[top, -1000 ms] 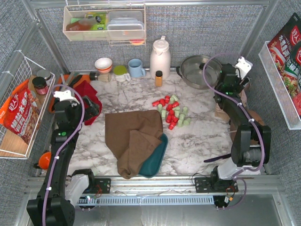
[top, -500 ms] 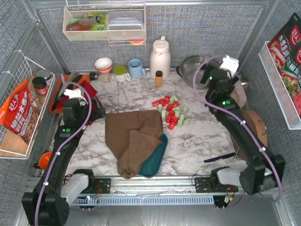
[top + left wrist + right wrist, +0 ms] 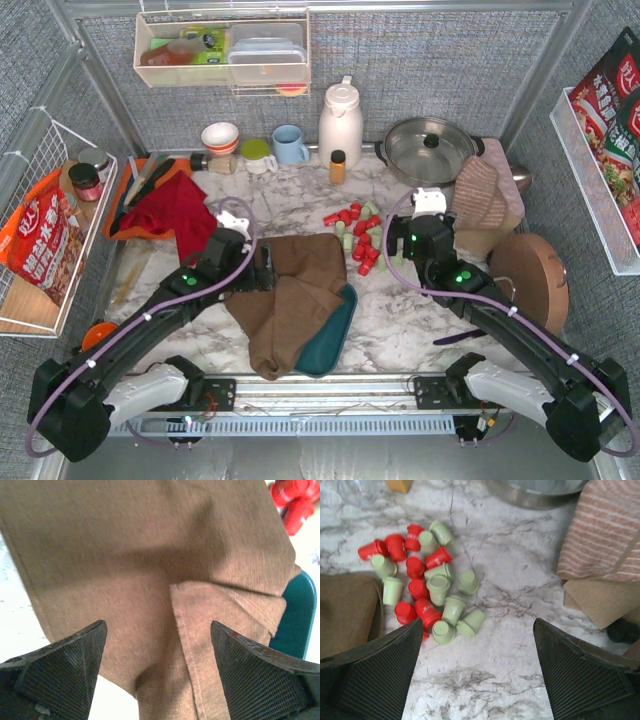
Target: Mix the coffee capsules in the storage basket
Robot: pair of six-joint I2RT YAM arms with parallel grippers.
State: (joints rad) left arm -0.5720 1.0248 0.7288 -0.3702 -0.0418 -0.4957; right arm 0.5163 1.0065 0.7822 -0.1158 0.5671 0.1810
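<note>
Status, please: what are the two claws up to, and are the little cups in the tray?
Left gripper open over brown cloth; right gripper open over capsules. Capsules clustered outside basket. Cloth covers most of basket.

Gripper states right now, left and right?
Left gripper: open, empty, over the brown cloth.
Right gripper: open, empty, by the coffee capsules.

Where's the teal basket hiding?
Top view, centre front: the storage basket lies mostly under the brown cloth, right edge showing, coffee capsules just beyond.
</note>
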